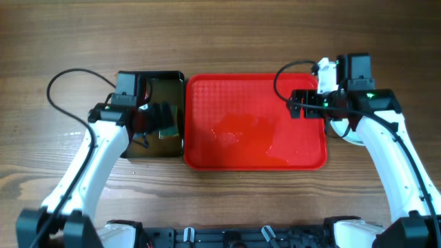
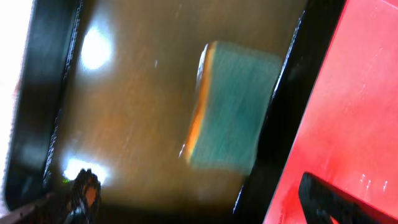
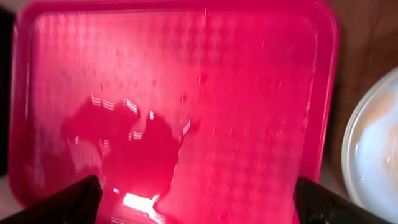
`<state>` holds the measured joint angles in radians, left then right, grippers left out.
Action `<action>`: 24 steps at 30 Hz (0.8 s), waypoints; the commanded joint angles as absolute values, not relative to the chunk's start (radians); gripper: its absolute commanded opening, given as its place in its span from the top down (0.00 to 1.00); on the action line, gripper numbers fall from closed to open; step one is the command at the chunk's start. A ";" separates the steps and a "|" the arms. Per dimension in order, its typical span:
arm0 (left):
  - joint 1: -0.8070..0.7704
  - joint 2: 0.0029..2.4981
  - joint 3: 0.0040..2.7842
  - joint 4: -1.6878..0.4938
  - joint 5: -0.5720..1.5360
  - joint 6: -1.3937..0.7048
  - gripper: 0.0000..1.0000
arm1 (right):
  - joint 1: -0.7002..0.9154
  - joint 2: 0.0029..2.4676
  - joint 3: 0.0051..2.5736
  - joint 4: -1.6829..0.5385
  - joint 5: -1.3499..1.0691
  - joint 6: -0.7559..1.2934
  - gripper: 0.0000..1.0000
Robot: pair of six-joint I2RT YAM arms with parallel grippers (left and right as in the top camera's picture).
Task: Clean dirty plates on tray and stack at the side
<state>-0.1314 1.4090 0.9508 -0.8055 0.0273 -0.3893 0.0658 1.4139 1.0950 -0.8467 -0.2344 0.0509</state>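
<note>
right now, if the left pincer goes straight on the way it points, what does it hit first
Probably the green rectangular sponge lying in the black rectangular tray, centred ahead of the open left pincer. Depth is blurred, so not certain.

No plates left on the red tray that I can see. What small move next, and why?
Probably lift the left gripper up and away from the black tray. It is open, the sponge lies loose below it, the red tray holds only a wet sheen, and a plate sits off its right edge.
</note>
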 commanded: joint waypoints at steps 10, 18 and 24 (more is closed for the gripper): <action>-0.128 0.604 0.809 -0.951 -0.024 -0.405 0.00 | 0.082 0.778 0.900 -0.812 -0.150 0.058 0.00; -0.128 0.426 0.809 -0.956 -0.024 -0.405 0.00 | 0.082 0.700 0.899 -0.824 -0.149 0.053 0.00; -0.128 0.426 0.809 -0.960 -0.024 -0.405 0.00 | 0.082 0.774 0.899 -0.824 -0.149 0.053 0.01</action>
<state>-0.1314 0.4290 0.8158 -0.9592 -0.0109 -0.4061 0.0780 0.7437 0.9054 -0.8253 -0.1734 0.0544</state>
